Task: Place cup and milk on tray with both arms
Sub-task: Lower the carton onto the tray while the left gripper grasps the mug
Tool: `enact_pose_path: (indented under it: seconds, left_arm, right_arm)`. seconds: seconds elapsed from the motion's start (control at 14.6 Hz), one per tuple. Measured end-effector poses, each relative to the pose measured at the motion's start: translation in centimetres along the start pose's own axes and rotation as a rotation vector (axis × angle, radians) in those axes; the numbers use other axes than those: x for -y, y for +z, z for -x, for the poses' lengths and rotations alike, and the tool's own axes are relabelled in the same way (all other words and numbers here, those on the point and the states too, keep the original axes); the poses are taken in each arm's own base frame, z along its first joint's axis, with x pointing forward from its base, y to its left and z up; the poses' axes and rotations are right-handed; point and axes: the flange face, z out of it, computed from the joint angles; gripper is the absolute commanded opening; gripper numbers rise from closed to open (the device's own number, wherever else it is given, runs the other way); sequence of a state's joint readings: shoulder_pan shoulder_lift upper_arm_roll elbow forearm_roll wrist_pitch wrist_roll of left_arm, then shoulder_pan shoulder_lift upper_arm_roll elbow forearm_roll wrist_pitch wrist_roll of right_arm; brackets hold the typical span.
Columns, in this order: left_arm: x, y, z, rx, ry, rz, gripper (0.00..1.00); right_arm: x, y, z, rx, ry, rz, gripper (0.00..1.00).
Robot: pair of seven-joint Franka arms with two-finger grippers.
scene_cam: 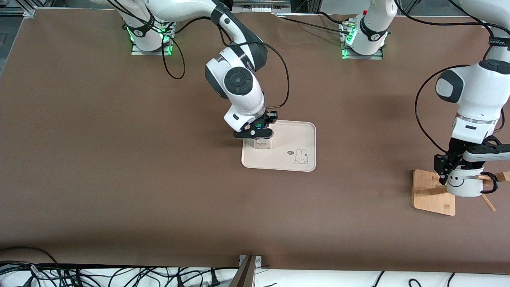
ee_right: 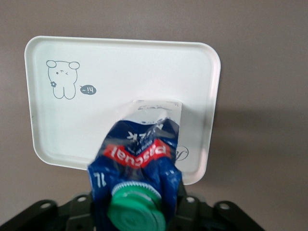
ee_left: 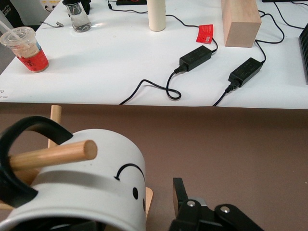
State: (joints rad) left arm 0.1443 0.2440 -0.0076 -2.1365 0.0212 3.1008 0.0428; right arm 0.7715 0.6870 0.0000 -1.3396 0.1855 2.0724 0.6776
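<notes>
The milk stands on the tray, near the tray's end toward the right arm. My right gripper is opening around its dark blue top; the right wrist view shows the milk with its green cap between the jaws, over the tray. The cup hangs by its black handle on a wooden peg of the rack. My left gripper is open at the cup. One finger stands apart from the cup's side; the other is hidden.
The tan wooden rack base lies at the left arm's end of the table, with pegs sticking out. The tray's half with the rabbit drawing is bare. A white side table with power adapters, a drink and a wooden block shows past the table edge.
</notes>
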Motion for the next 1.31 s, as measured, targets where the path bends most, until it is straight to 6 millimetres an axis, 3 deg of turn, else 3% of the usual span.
enact_pose_path:
  seconds: [0.14,0.27,0.48,0.62,0.76,0.89,1.03,1.17,1.31]
  left_arm:
    - [0.0,0.2,0.1,0.003,0.001,0.000,0.41]
    - [0.0,0.3,0.1,0.004,0.001,0.000,0.21]
    - [0.1,0.3,0.1,0.004,0.001,-0.001,0.00]
    - [-0.1,0.3,0.0,0.002,0.003,0.001,0.00]
    - [0.0,0.3,0.0,0.001,0.003,0.001,0.00]
    - [-0.1,0.3,-0.1,-0.001,0.003,0.001,0.00]
    - [-0.1,0.1,-0.4,-0.010,0.004,0.001,0.00]
    - [-0.7,-0.2,-1.1,-0.024,0.012,0.007,0.00]
    - [-2.1,-0.6,-1.6,-0.035,0.028,0.023,0.00]
  right_arm:
    - [0.0,-0.1,0.0,-0.001,0.000,-0.001,1.00]
    - [0.1,-0.2,0.0,-0.004,0.000,-0.003,1.00]
    - [0.2,-0.4,0.0,-0.006,0.001,-0.006,1.00]
    - [0.5,-1.1,0.0,-0.014,0.003,-0.014,1.00]
    - [0.5,-3.1,0.2,-0.009,0.012,-0.010,1.00]
    - [-0.4,-6.8,0.2,-0.003,0.050,0.010,1.00]
    - [-2.8,-13.0,-0.5,-0.006,0.090,0.038,1.00]
    - [-6.4,-19.4,-1.4,-0.008,0.133,0.069,1.00]
    - [-11.3,-24.1,-3.0,-0.020,0.140,0.102,1.00]
